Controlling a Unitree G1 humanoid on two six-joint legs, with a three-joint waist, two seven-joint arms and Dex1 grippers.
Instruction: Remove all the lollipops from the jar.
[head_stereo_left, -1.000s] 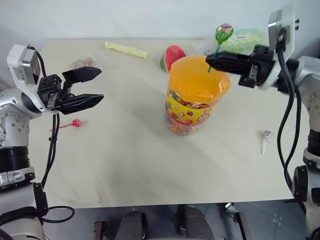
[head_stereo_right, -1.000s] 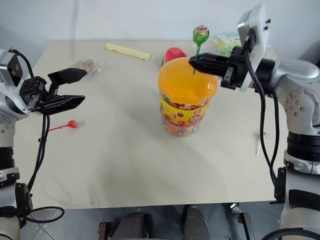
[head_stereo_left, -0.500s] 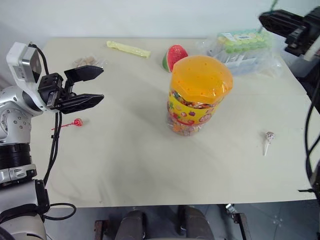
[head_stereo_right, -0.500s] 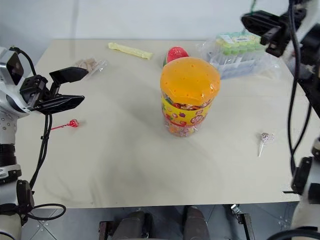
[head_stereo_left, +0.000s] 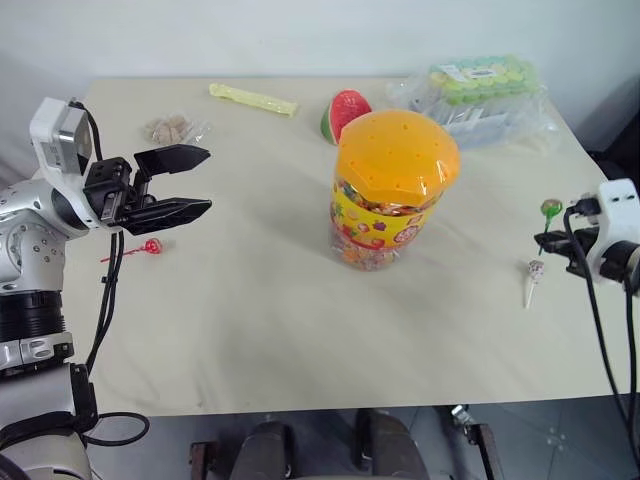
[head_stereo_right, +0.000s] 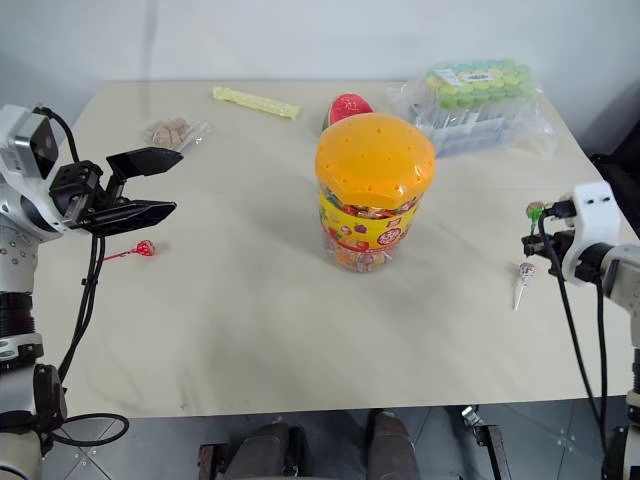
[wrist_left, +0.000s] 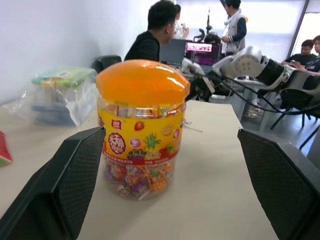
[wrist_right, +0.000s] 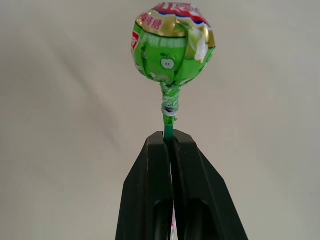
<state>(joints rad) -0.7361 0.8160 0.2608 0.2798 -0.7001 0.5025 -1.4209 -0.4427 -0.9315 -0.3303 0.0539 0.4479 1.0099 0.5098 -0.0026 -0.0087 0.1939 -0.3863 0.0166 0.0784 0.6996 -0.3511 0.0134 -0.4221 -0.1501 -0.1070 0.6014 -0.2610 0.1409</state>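
The two head views looked forward and down over the table (head_stereo_left: 250, 330), sharing the jar (head_stereo_left: 392, 190) and both arms. The left wrist view faced level, past its wide-spread fingers (wrist_left: 65, 185), at the jar nearby. The right wrist view looked close along its pinched fingers (wrist_right: 160, 190) at the green lollipop (wrist_right: 172, 45).

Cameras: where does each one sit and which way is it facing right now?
Head pair: above, looking down at the table, the jar and both arms.
Left wrist: looks along its open left gripper at the jar and seated people behind.
Right wrist: looks along the shut right gripper at the green lollipop it holds.
Shared: head and left wrist views both show the jar.
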